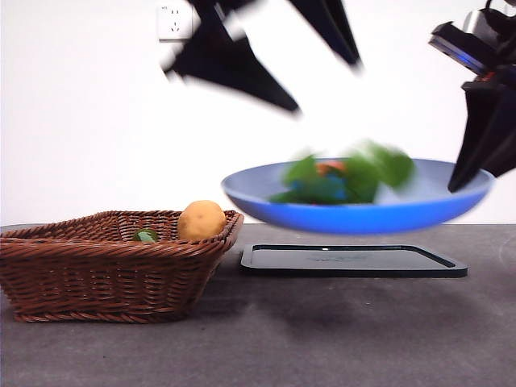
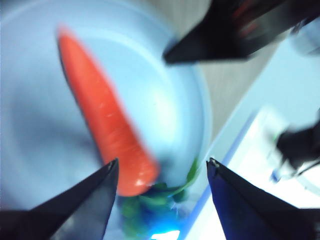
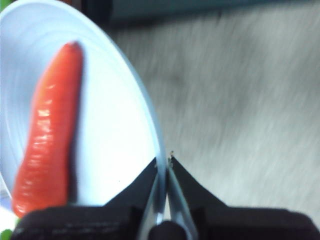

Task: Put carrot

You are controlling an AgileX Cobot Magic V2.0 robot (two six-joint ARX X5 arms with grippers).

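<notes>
The carrot lies on a blue plate that hangs in the air above the table, right of centre. From the front it shows green leaves and a bit of orange. Its long orange body rests on the plate. My right gripper is shut on the plate's rim, at the plate's right edge. My left gripper is open and hovers just over the carrot and plate; it comes in from above, blurred.
A brown wicker basket stands at the left with a yellow-orange lump and a small green item in it. A flat black tray lies on the grey table under the raised plate. A white wall is behind.
</notes>
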